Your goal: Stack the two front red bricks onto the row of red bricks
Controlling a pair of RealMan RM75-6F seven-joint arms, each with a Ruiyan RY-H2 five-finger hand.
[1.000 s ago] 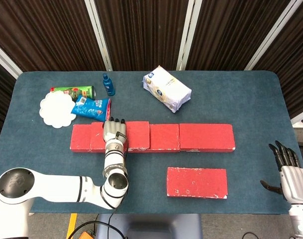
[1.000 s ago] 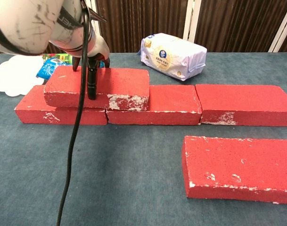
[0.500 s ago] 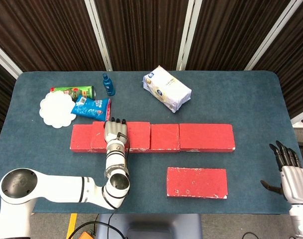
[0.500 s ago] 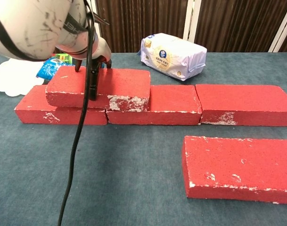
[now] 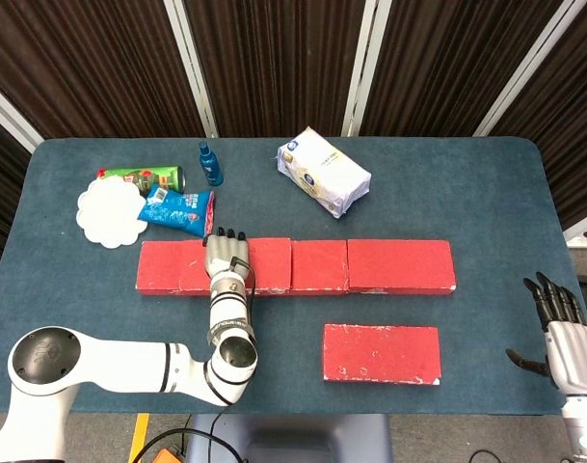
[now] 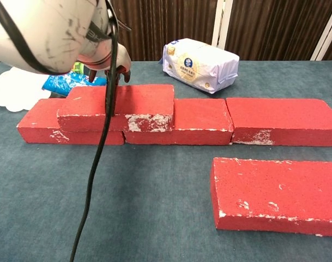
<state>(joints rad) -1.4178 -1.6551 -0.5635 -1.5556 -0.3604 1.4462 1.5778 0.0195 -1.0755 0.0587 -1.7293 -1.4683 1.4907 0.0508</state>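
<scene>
A row of red bricks [image 5: 399, 266] runs across the middle of the table. One more red brick [image 6: 119, 106] lies on the row's left part, over the joint of two bricks. My left hand [image 5: 226, 258] lies on this upper brick and grips it, with fingertips [image 6: 125, 75] over its far edge. The thumb side is hard to tell from the dark cable in the chest view. Another red brick [image 5: 382, 354] lies flat in front of the row, to the right. My right hand [image 5: 566, 340] hangs off the table's right edge, fingers apart, holding nothing.
Behind the row lie a white bag [image 5: 324, 172], a blue bottle [image 5: 210, 164], a green can [image 5: 144, 177], a blue packet [image 5: 177, 209] and a white paper doily [image 5: 110, 214]. A black cable [image 6: 95, 180] hangs from my left arm across the chest view.
My left hand has moved the upper brick slightly right and down, so it sits lower on the row. The right hand and the front brick have stayed put.
</scene>
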